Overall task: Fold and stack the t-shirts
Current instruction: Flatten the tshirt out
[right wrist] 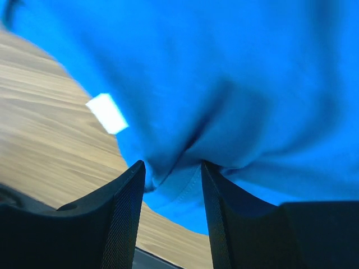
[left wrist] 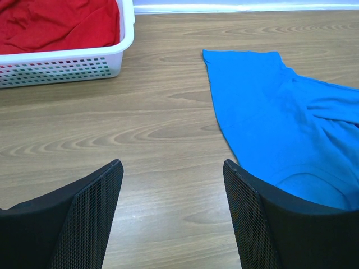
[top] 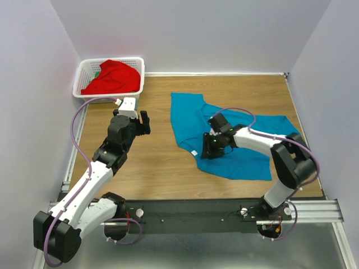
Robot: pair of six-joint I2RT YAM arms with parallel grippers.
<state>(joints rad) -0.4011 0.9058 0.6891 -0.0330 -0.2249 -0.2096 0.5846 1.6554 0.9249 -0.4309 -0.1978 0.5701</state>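
Now 1 bunched edge fold of the teal-blue cloth t-shirt (top: 190, 117) is pinched by the right gripper (right wrist: 173, 168); the left gripper (left wrist: 173, 165) is seen wide open over the brown wooden table (top: 157, 168), beside the shirt's edge.

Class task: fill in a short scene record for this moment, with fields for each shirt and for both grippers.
teal-blue t-shirt: lying rumpled on the table
red t-shirt: heaped in the white basket
left gripper: open, over the table, holding nothing
right gripper: pinching a fold of the teal-blue t-shirt
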